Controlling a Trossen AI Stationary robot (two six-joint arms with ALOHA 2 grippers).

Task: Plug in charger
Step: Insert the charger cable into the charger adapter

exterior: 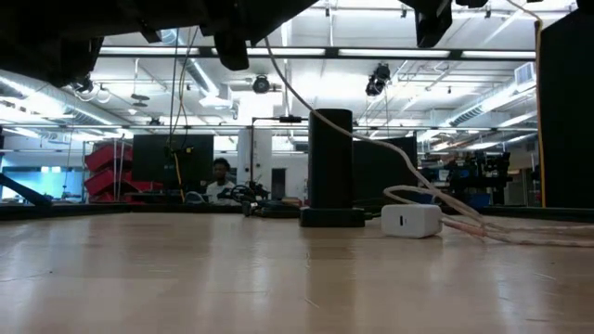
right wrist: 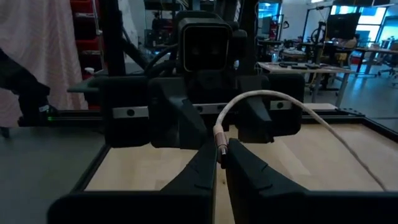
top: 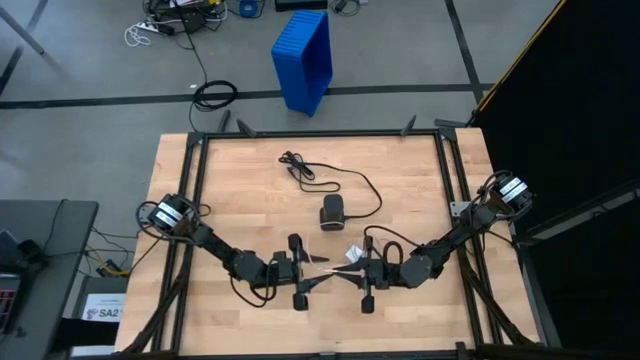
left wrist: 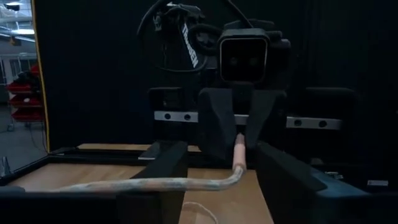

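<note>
A white charger brick (exterior: 411,221) lies flat on the table beside a black upright device (exterior: 330,167) that stands on its base. The brick's white cable (exterior: 371,139) rises to the grippers, which meet above the table's near middle. My right gripper (right wrist: 221,155) is shut on the cable's plug end. My left gripper (left wrist: 217,186) faces it, open, with its fingers (right wrist: 180,121) standing on either side of that end. The cable runs sideways across one left finger (left wrist: 165,180); whether it touches that finger I cannot tell. My right gripper pinches the cable's plug end (right wrist: 218,138) between its two fingers, at their free ends, coming level from the table's right side. The end lies roughly level in the hold (left wrist: 239,152), lifted clear. The cable arcs away slack toward the brick.
A black cable (top: 340,185) curls from the black device (top: 332,212) toward the table's far side. A black frame (top: 320,133) runs around the tabletop. Bare wood (top: 240,190) lies to the left and the far right. A blue bin (top: 304,58) stands on the floor beyond.
</note>
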